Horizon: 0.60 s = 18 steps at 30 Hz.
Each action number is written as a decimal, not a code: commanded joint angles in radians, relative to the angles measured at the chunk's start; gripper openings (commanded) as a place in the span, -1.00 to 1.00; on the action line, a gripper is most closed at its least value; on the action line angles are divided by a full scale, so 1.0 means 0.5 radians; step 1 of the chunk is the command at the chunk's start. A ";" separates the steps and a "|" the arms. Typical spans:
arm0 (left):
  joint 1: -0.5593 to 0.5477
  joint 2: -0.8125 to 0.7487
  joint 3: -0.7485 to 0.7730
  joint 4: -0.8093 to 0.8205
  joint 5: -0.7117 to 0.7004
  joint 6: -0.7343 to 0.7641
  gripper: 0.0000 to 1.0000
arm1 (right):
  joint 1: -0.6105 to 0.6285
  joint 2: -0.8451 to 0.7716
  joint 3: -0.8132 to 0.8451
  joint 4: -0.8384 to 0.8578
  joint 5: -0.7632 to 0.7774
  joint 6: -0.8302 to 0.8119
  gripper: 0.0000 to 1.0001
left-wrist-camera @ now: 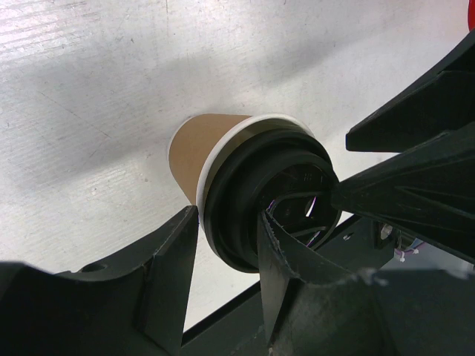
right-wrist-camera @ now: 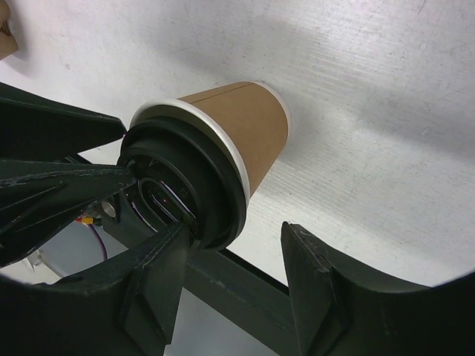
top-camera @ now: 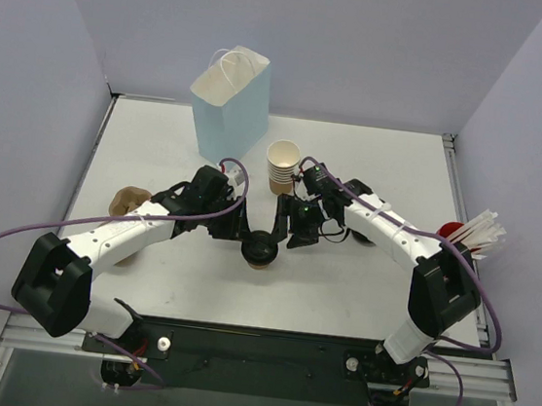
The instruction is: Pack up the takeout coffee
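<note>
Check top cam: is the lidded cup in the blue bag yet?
No, the lidded paper cup stands on the table, apart from the blue paper bag behind it.

I find open white tabletop (top-camera: 338, 299) at lower centre; stacked tan paper cups (top-camera: 282, 168) and a pale-blue paper bag (top-camera: 231, 105) bar upper centre; left gripper (top-camera: 244, 231) and right gripper (top-camera: 293, 227) hem the black-lidded brown paper cup (top-camera: 261, 251) mid-frame.

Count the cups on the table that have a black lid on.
1: the lidded cup at the centre of the table, in front of the stack of cups, which are lidless. Others may be hidden.
</note>
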 commanded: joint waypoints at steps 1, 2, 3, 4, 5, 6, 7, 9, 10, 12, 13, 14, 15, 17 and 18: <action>-0.010 -0.026 0.051 -0.056 -0.076 0.049 -0.06 | 0.022 0.069 0.083 -0.059 0.024 -0.045 0.02; -0.010 -0.023 0.054 -0.059 -0.073 0.049 -0.06 | 0.022 0.081 0.089 -0.056 0.021 -0.045 0.00; -0.010 -0.023 0.054 -0.053 -0.073 0.049 -0.06 | 0.019 0.087 0.092 -0.056 0.021 -0.045 -0.01; -0.010 -0.020 0.051 -0.056 -0.070 0.052 -0.06 | 0.019 0.094 0.101 -0.059 0.021 -0.045 -0.01; -0.010 -0.023 0.051 -0.053 -0.069 0.052 -0.06 | 0.022 0.106 0.108 -0.056 0.021 -0.048 -0.02; -0.010 -0.020 0.048 -0.053 -0.073 0.052 -0.06 | 0.022 0.112 0.114 -0.059 0.021 -0.051 -0.02; -0.007 -0.016 0.051 -0.050 -0.070 0.058 -0.06 | 0.022 0.118 0.123 -0.059 0.024 -0.054 -0.02; -0.010 -0.010 0.051 -0.047 -0.069 0.058 -0.07 | 0.019 0.140 0.135 -0.062 0.027 -0.061 -0.03; -0.010 -0.007 0.051 -0.044 -0.063 0.055 -0.06 | 0.022 0.140 0.141 -0.062 0.033 -0.064 -0.03; -0.010 -0.004 0.057 -0.044 -0.060 0.058 -0.06 | 0.019 0.143 0.166 -0.071 0.048 -0.076 -0.09; -0.010 -0.004 0.054 -0.047 -0.060 0.058 -0.06 | 0.016 0.143 0.172 -0.074 0.066 -0.082 -0.10; -0.010 -0.007 0.057 -0.047 -0.057 0.058 -0.06 | 0.019 0.143 0.187 -0.084 0.079 -0.088 -0.13; -0.010 -0.007 0.060 -0.044 -0.057 0.058 -0.06 | 0.019 0.143 0.197 -0.093 0.091 -0.100 -0.14; -0.010 -0.007 0.060 -0.044 -0.057 0.058 -0.06 | 0.012 0.146 0.209 -0.105 0.109 -0.116 -0.23; -0.010 -0.007 0.063 -0.044 -0.057 0.058 -0.06 | 0.012 0.149 0.227 -0.114 0.119 -0.119 -0.27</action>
